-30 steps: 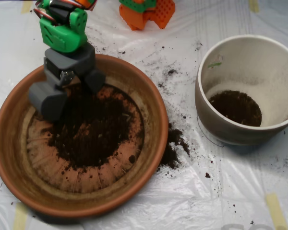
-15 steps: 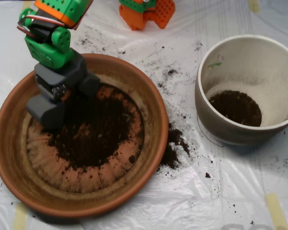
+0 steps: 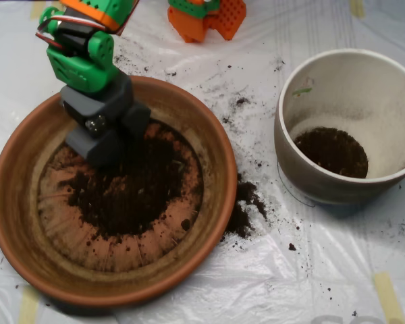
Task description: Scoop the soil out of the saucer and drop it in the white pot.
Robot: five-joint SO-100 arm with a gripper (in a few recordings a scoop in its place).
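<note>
The saucer (image 3: 209, 145) is terracotta orange, its base marked with paler radial ridges, and the soil (image 3: 131, 189) heaped in it is near-black brown. The scoop (image 3: 111, 135) is plain grey, hung from a bright green arm (image 3: 81, 57) with an orange band (and a red and white wire). The white pot (image 3: 304, 169) is cream, its inner walls dusty. The bench (image 3: 290, 283) wears whitish plastic, speckled dark, with pale yellow tape strips.

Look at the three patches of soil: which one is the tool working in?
The soil in the saucer. The tool sits at its upper-left edge, unlike the soil in the white pot or the spilled soil.
</note>
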